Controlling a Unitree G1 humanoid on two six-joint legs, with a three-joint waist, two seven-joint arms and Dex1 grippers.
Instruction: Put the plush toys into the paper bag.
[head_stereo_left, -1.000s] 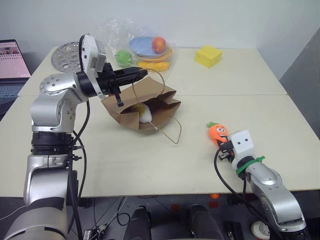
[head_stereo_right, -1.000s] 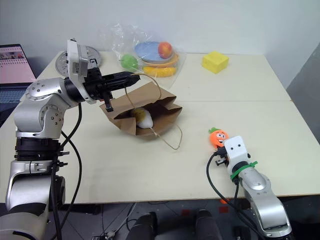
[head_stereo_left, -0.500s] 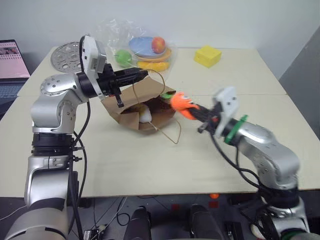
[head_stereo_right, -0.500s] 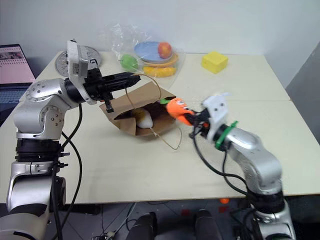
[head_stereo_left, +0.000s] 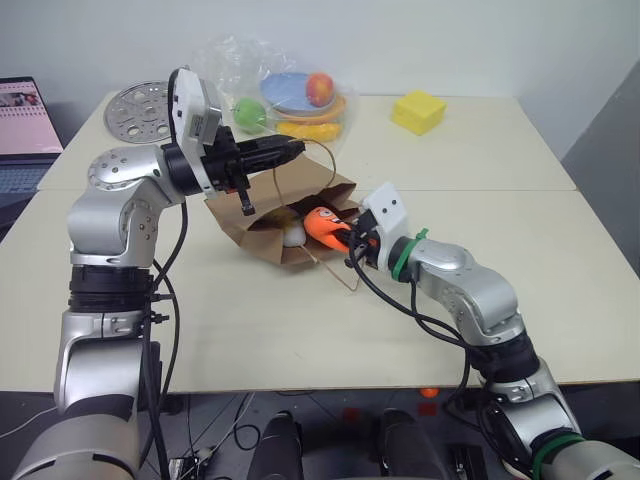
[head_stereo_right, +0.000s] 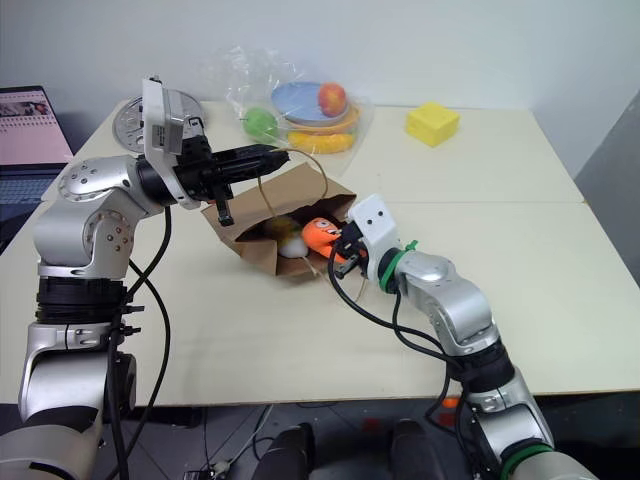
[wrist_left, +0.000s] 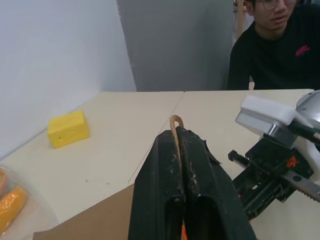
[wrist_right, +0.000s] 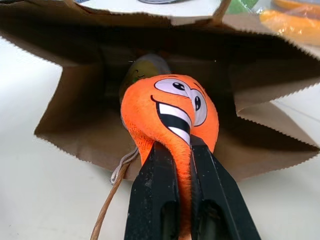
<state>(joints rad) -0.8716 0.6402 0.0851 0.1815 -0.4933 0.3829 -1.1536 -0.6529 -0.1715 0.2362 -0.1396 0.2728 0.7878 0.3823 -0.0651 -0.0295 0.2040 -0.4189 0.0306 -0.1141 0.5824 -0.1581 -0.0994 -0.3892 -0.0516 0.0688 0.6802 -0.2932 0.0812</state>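
carrot (wrist_right: 170, 117) pinched in R pincer (wrist_right: 182, 150), at bag (head_stereo_left: 262, 232) mouth (chick (head_stereo_left: 291, 233) inside)

My two head views look forward and down from above the near edge of the worktop (head_stereo_left: 300, 330), side by side, and share the whole scene around the paper bag (head_stereo_left: 262, 238), out to the yellow cube (head_stereo_left: 418, 111) beyond it. My left wrist view sits just above the bag, looking level along the left hand (wrist_left: 181, 150) across the worktop toward the cube and a seated person (wrist_left: 280, 50). My right wrist view sits close before the bag's mouth, facing along the right hand (wrist_right: 184, 165) into it, past the carrot (wrist_right: 170, 112).
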